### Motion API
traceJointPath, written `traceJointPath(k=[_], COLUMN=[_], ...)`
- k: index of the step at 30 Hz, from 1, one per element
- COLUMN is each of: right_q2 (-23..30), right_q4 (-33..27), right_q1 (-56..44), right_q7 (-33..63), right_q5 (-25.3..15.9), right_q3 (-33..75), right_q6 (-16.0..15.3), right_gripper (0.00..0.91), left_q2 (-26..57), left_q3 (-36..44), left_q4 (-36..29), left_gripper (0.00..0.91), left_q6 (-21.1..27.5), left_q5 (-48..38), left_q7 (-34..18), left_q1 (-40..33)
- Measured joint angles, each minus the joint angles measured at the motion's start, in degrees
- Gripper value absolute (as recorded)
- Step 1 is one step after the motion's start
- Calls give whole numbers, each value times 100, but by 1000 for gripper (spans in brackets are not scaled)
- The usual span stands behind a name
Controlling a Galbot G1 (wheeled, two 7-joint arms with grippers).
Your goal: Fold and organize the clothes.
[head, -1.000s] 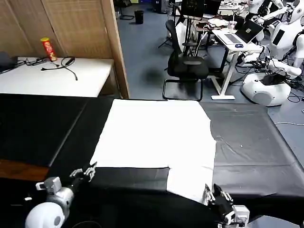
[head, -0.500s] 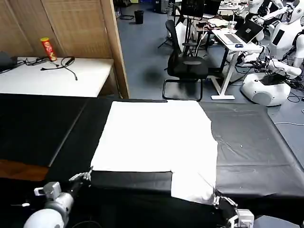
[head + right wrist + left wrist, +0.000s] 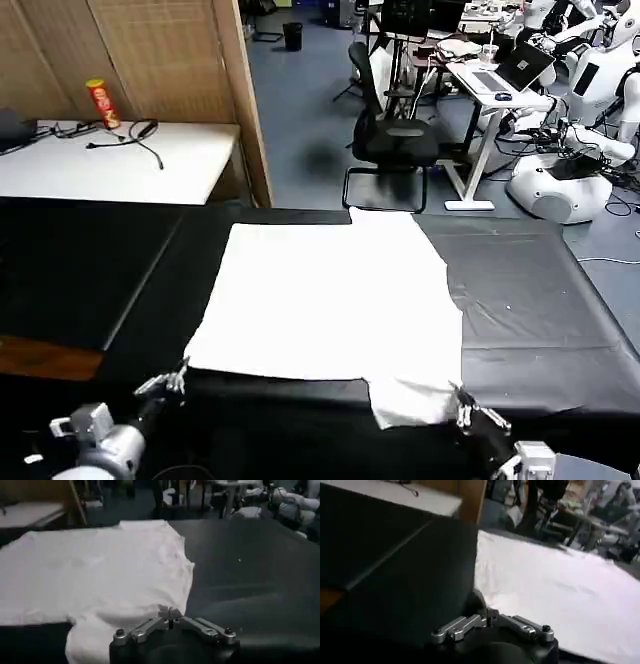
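Low at near table edge: left gripper [image 3: 172, 380] pinched on T-shirt [image 3: 330, 300] near corner; right gripper [image 3: 463, 408] clamped on its bunched sleeve. Both raised since earlier, shirt dragged nearer, spread on black table [image 3: 540, 310]

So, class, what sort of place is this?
Probably a robotics lab: white robots stand at the far right, with a laptop desk and an office chair behind the black table.
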Motion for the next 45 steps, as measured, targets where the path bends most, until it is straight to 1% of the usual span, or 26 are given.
traceJointPath(k=[8, 13, 18, 23, 28, 29, 30, 31, 36, 45], right_q2=[-334, -446, -474, -401, -338, -337, -338, -345, -465, -837], right_q4=[-1077, -1771, -2367, -2850, -3091, -3096, -3100, -3100, -2908, -1983], right_q1=[1534, 2311, 2860, 3237, 3402, 3402, 3399, 3391, 3183, 2260], right_q7=[-12, -27, -54, -127, -277, -364, -437, -494, -686, -579], right_q5=[48, 47, 8, -128, -103, -99, -96, -88, 3, 75], right_q3=[-335, -645, -862, -1026, -1045, -1038, -1029, -1020, -911, -594], right_q6=[36, 61, 90, 148, 194, 224, 256, 284, 290, -34], right_gripper=[0, 0, 0, 0, 0, 195, 770, 878, 878, 878], left_q2=[-124, -65, 40, 169, 222, 222, 214, 199, 135, 233], left_q3=[283, 486, 719, 935, 1169, 1200, 1225, 1239, 1246, 1142], left_q4=[341, 724, 1195, 1683, 2107, 2156, 2225, 2283, 2418, 2203], left_gripper=[0, 0, 0, 0, 0, 878, 878, 878, 878, 878], left_q6=[-119, -178, -204, -195, -194, -195, -195, -200, -218, -159], left_q5=[301, 684, 949, 1015, 1076, 1073, 1069, 1069, 1074, 1059], left_q7=[-87, -82, -27, 20, 65, 77, 65, 56, 26, 69], left_q1=[-626, -1107, -1623, -2113, -2503, -2559, -2624, -2674, -2840, -2583])
